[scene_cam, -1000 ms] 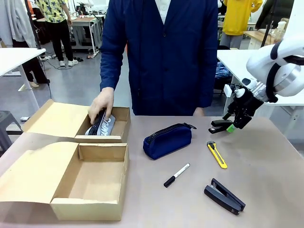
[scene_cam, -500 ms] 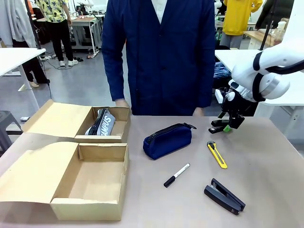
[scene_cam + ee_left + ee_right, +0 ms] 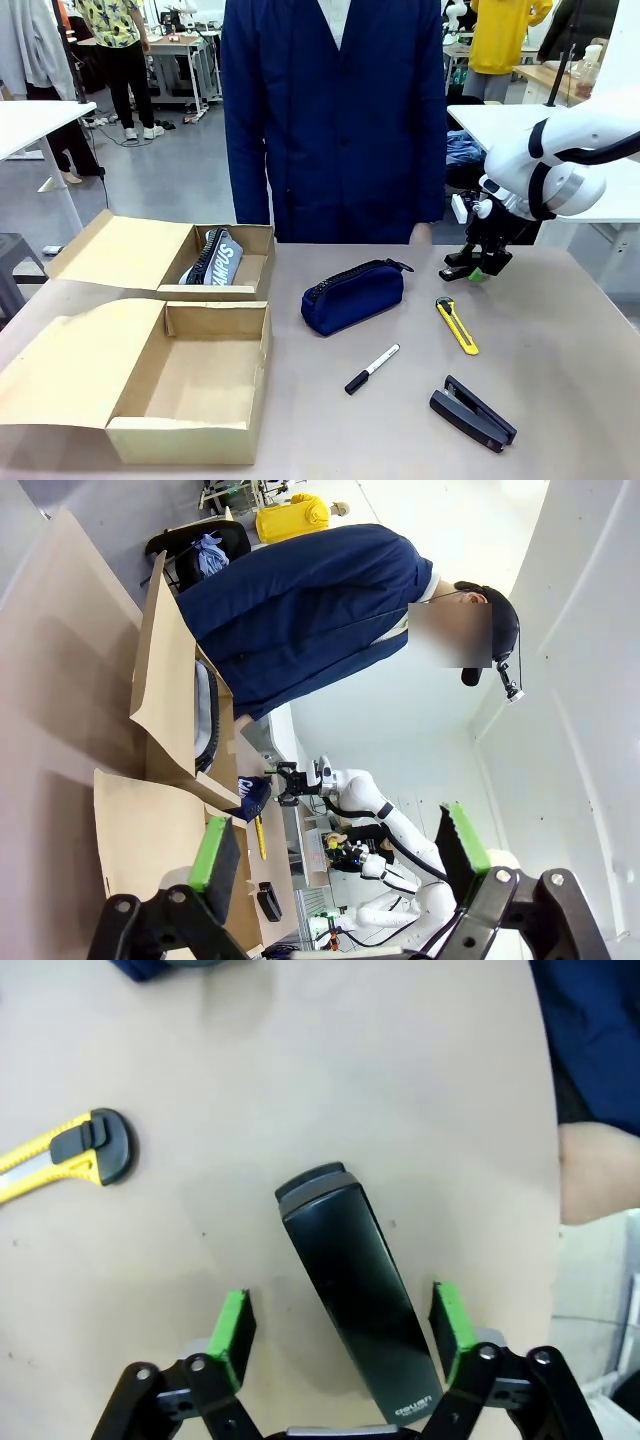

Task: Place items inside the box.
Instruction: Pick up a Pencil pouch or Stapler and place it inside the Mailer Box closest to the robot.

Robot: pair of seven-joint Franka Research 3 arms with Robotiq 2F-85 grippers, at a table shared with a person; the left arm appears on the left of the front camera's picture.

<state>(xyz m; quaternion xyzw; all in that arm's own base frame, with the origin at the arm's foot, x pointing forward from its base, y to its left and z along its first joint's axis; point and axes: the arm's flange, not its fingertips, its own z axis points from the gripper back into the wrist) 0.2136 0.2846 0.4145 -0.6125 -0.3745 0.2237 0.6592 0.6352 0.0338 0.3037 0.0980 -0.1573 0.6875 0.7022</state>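
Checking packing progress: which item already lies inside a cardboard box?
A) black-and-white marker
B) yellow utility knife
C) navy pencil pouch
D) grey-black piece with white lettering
D: the grey-black piece with white lettering lies in the far box, while the pouch, knife and marker lie out on the table.

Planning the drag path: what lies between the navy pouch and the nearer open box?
Nothing: in the front view, bare tabletop runs from the navy pouch to the nearer box.
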